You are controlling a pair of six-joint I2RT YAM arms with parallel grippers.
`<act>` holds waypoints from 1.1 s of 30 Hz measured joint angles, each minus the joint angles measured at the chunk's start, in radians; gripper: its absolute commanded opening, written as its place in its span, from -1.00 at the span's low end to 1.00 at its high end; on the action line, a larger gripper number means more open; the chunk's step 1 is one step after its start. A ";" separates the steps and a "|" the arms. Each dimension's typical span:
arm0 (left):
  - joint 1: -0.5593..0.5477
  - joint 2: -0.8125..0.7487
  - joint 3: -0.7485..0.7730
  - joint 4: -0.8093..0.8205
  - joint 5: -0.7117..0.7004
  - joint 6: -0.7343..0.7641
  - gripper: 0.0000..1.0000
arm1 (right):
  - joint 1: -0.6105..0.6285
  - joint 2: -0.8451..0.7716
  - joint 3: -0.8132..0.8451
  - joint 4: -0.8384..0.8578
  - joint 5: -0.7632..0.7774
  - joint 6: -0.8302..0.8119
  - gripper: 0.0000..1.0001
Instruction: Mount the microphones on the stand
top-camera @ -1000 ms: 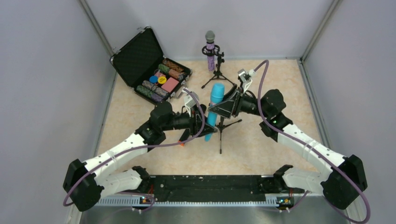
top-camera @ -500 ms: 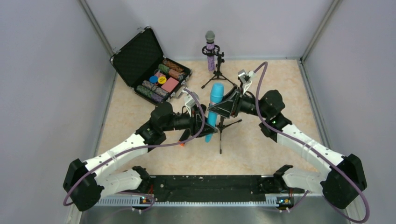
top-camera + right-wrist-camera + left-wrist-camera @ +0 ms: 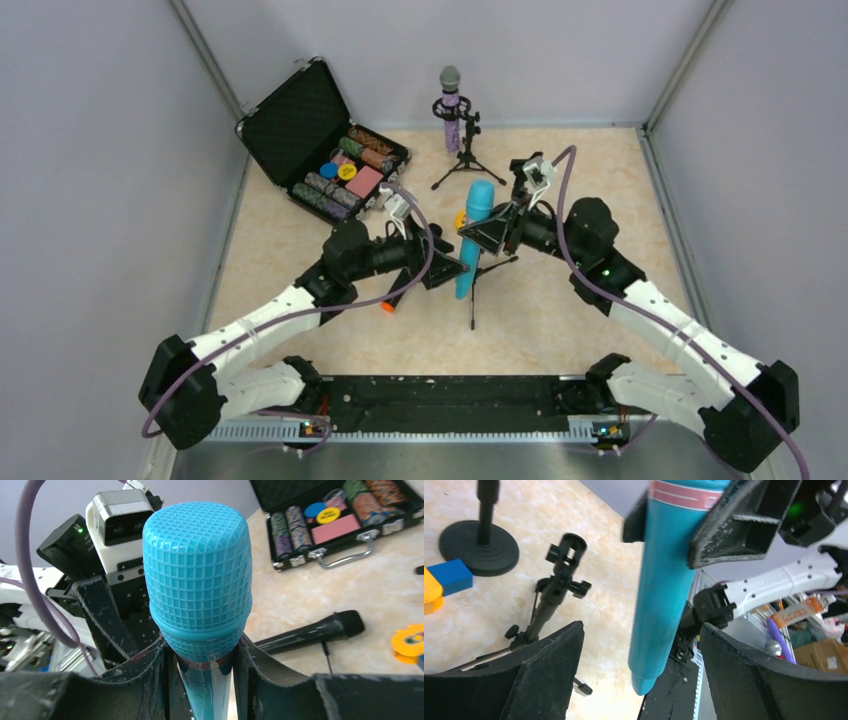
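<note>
The right gripper pinches the light-blue microphone upright beside the tripod stand; the left gripper is spread around its handle. A black microphone lies left, and an open case sits far-left.

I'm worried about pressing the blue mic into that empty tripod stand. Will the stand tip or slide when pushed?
Probably tippy: the tripod stand is a thin pole on skinny legs, its clip high. It may slide, since the table looks smooth. The light-blue microphone, gripped below its head by the right gripper, looks rigid, so pushes likely transfer.
</note>
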 measured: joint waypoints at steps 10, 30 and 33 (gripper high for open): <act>0.047 0.040 -0.001 0.057 -0.127 -0.030 0.80 | 0.000 -0.218 0.000 -0.196 0.229 -0.134 -1.00; 0.011 0.406 0.244 -0.003 -0.037 0.289 0.64 | 0.000 -0.413 0.047 -0.444 0.644 -0.272 -1.00; 0.003 0.452 0.263 -0.003 -0.006 0.312 0.49 | 0.000 -0.413 0.047 -0.459 0.655 -0.277 -1.00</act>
